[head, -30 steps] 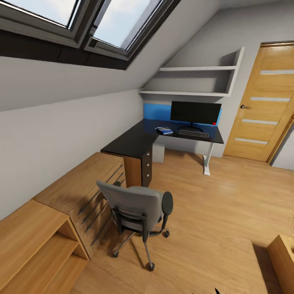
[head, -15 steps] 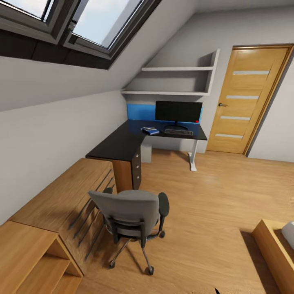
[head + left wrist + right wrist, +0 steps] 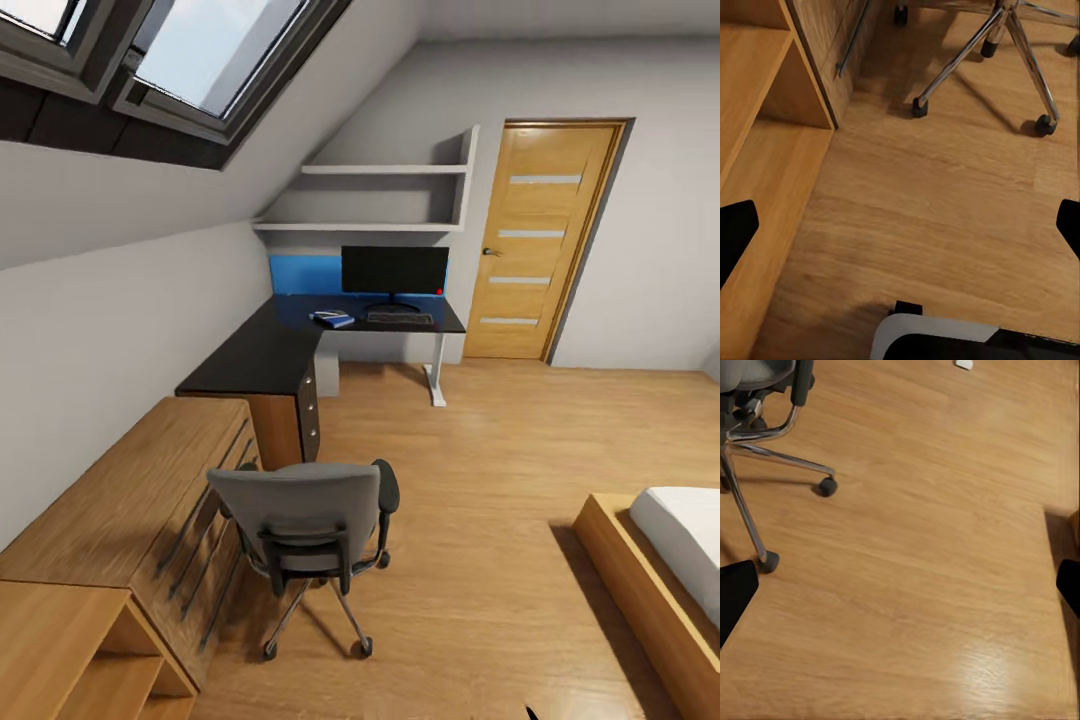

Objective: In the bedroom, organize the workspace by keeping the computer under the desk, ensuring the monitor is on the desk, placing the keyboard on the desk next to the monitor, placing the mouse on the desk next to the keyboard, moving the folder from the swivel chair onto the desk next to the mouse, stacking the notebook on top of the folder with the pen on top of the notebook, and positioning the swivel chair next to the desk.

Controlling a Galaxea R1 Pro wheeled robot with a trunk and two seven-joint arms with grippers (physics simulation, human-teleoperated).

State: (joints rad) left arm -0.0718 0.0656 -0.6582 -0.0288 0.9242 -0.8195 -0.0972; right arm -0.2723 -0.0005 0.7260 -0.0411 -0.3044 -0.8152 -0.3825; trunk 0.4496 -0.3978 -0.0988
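Observation:
The black L-shaped desk (image 3: 265,352) stands in the far corner of the bedroom. On it are the monitor (image 3: 394,271), the keyboard (image 3: 400,319) in front of it and the blue folder (image 3: 335,320) to the keyboard's left, with something small lying on it. The mouse and pen are too small to make out. The pale computer (image 3: 329,378) sits under the desk. The grey swivel chair (image 3: 300,508) stands apart from the desk, beside the wooden chest; its chrome base (image 3: 1020,45) and a castor (image 3: 828,486) appear in the wrist views. My left gripper (image 3: 900,229) and right gripper (image 3: 900,585) hang open over the floor.
A long wooden chest (image 3: 130,480) and low open shelving (image 3: 70,650) line the left wall. A wooden bed frame (image 3: 640,590) with a white mattress sits at the right. The wooden door (image 3: 535,240) is shut at the back. Open floor (image 3: 480,470) lies between chair, bed and desk.
The whole head view has swung right, so desk, chair and door shifted left in the picture and the bed came into view. The things themselves have not moved.

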